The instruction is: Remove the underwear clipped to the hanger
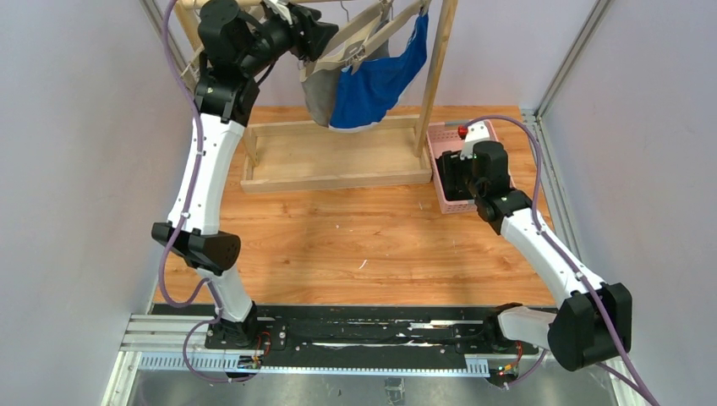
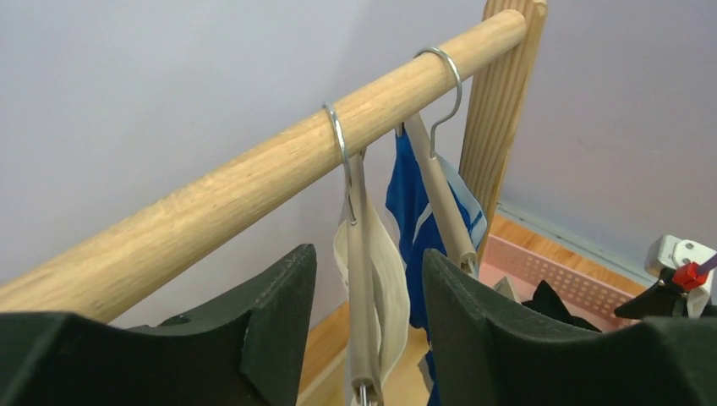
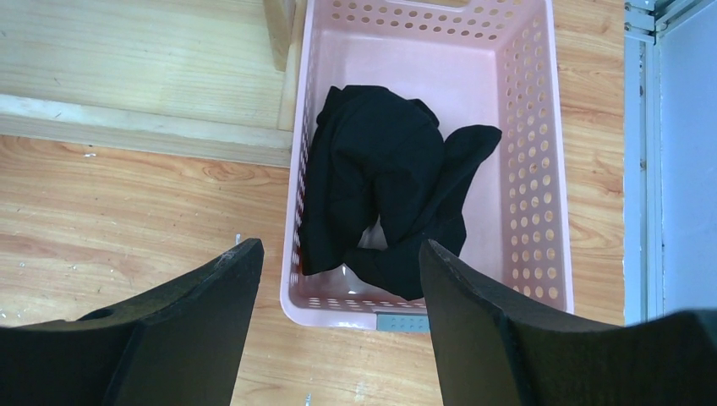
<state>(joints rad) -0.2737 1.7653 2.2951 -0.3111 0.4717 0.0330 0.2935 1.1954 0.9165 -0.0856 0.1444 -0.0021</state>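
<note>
Three wooden hangers [image 1: 372, 34] hang on the rack's rail at the back. The grey underwear [image 1: 320, 95] and the blue underwear [image 1: 376, 85] hang from two of them. In the left wrist view the near hanger [image 2: 362, 288] with the pale grey underwear [image 2: 396, 288] stands between my open fingers, untouched; the blue underwear [image 2: 414, 211] hangs behind it. My left gripper [image 1: 325, 34] is open, raised at the rail. The black underwear [image 3: 385, 186] lies in the pink basket [image 3: 533, 152]. My right gripper [image 3: 338, 288] is open and empty above the basket's near end.
The wooden rack [image 1: 334, 161] has a flat tray base, a right post [image 1: 438, 68] and a rail [image 2: 254, 186]. The pink basket [image 1: 444, 169] stands right of the base. A metal frame rail [image 1: 558, 68] and grey walls bound the wooden table [image 1: 355, 254].
</note>
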